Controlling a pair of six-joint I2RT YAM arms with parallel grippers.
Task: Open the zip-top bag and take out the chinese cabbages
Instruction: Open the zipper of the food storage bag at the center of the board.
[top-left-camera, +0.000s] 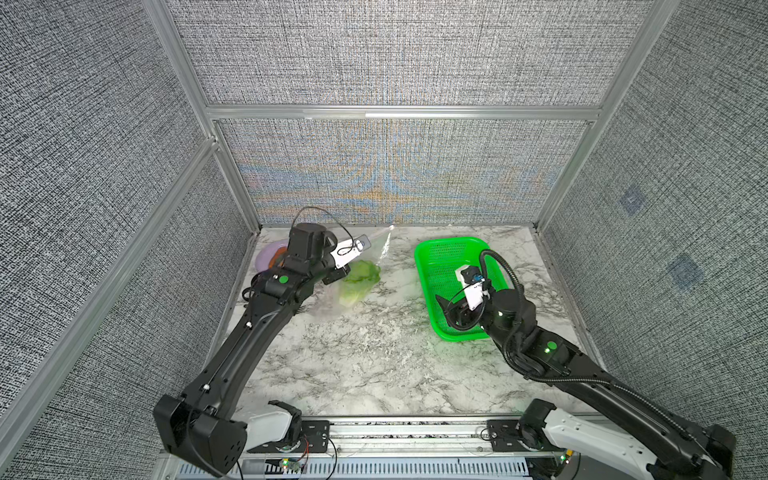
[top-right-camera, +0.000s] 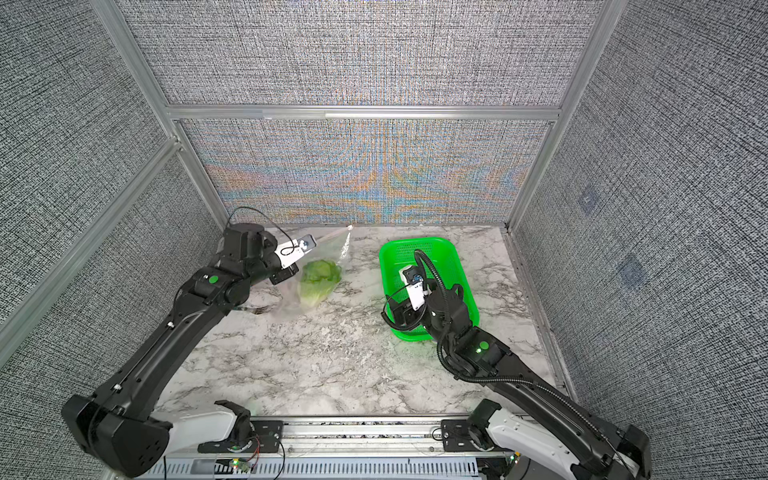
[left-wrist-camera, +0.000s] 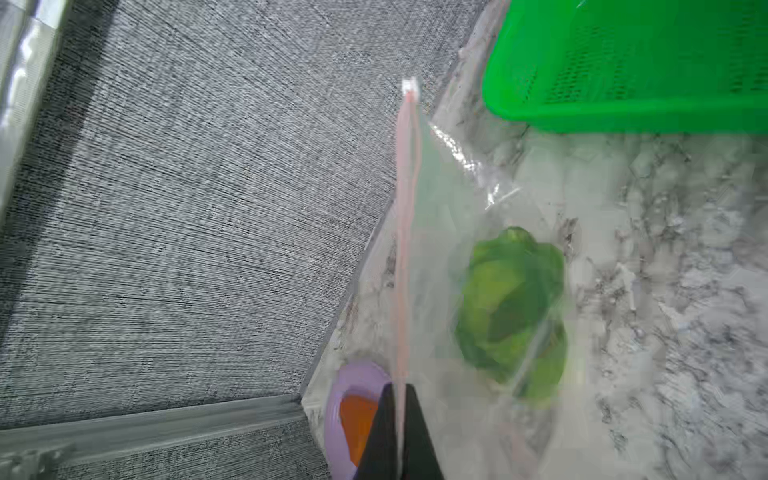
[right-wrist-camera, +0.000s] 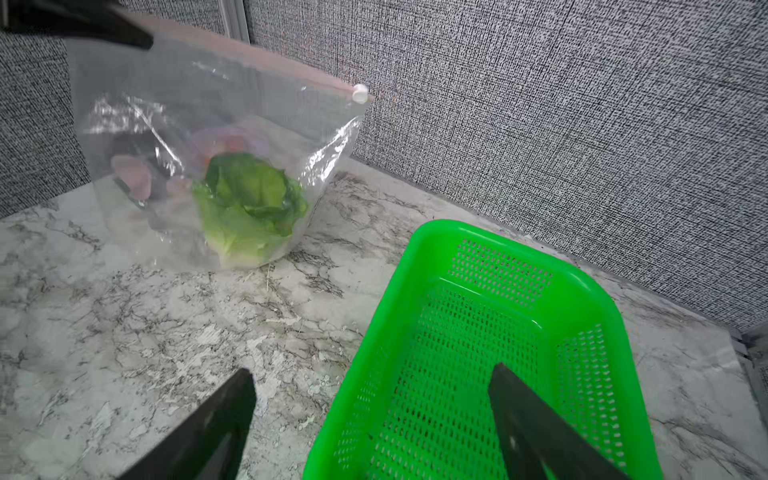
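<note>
The zip-top bag (right-wrist-camera: 187, 104) hangs upright at the back left of the marble table, its bottom clear of the surface. My left gripper (left-wrist-camera: 400, 399) is shut on one end of its pale pink zip strip (left-wrist-camera: 405, 232). The white slider (right-wrist-camera: 359, 93) sits at the strip's other end, near the back wall. The chinese cabbage (right-wrist-camera: 249, 208), a leafy green head, lies inside the bag in both top views (top-left-camera: 357, 282) (top-right-camera: 318, 278). My right gripper (right-wrist-camera: 372, 372) stands open and empty over the near end of the green basket, well apart from the bag.
The green mesh basket (top-left-camera: 424, 257) stands at the back right and holds nothing but the space my right gripper hangs over. A purple plate (left-wrist-camera: 338, 395) with an orange item sits in the back left corner behind the bag. A fork (top-right-camera: 253, 309) lies beside my left arm.
</note>
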